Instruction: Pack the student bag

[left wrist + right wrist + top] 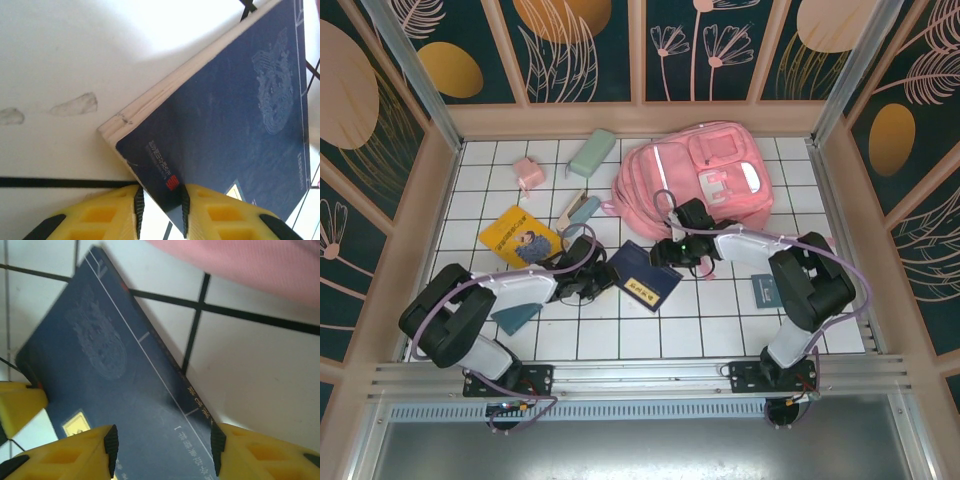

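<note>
**Item 1.** Student bag (695,175): large pink fabric backpack with a pale reflective strip and a white-grey patch. It lies flat, front face up, at the 1 o'clock part of the white tiled bench (720,310). The long axis runs roughly 9 to 3 o'clock, with the patch end toward 3 o'clock. Its pink fabric (250,265) fills the upper corner of the right wrist view.

**Item 2.** Navy hardcover book (645,280), flat on the bench at the bag's 7 o'clock.

**Item 3.** Left end effector (606,280): the yellow fingers are drawn close, and the black pads are still apart, on either side of one corner of the book (240,125), beside its page edge.

**Item 4.** Right end effector (665,254): the jaws are about half apart and gripping nothing. It is poised over the book cover (115,380), with one pad at the spine edge.
</note>
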Tool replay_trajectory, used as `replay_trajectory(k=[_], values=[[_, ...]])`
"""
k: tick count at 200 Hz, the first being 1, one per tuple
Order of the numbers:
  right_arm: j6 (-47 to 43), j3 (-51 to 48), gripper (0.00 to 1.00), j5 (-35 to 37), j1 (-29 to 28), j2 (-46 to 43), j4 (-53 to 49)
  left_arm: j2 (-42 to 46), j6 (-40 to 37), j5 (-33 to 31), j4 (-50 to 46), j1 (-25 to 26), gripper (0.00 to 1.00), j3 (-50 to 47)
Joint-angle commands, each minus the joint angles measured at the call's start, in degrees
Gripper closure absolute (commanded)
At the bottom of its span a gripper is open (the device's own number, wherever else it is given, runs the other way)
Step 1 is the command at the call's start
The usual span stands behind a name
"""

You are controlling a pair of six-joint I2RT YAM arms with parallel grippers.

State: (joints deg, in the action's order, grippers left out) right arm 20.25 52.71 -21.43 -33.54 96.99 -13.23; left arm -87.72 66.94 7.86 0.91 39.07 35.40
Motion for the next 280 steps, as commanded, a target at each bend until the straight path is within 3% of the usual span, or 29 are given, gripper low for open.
replay_trajectory(k=[1,41,80,149,196,216,240,280], values=[[0.8,-2.5,0.47,-0.4,-0.4,1.4,3.0,-3.8,-3.4,-3.4,-1.1,0.1,0.75,3.5],[3.7,-4.9,0.48,-2.0,-3.2,1.1,4.6,-8.5,-7.5,-5.9,-4.4,-1.0,0.78,8.9],[8.2,-6.7,0.48,-0.9,-5.9,-1.9,6.5,-6.7,-11.8,-8.4,-9.5,-2.8,0.76,11.3],[8.7,-5.7,0.47,4.3,-5.8,-2.9,6.0,4.0,-10.2,-2.2,-8.9,-1.3,0.64,2.7],[9.4,-7.4,0.47,6.2,-6.4,-0.7,7.3,0.6,-9.9,0.5,-5.2,1.0,0.71,0.6],[10.0,-7.4,0.48,3.6,-7.2,-0.1,8.6,-2.2,-9.7,-0.1,-4.2,1.1,0.79,-0.1],[12.7,-8.4,0.52,-5.4,-7.3,0.7,14.0,-3.9,-9.2,0.9,-1.7,1.1,0.86,-1.4],[18.5,-10.4,0.58,-16.0,-6.9,-3.1,25.3,-3.7,-8.3,1.6,0.7,1.1,0.88,-3.0]])
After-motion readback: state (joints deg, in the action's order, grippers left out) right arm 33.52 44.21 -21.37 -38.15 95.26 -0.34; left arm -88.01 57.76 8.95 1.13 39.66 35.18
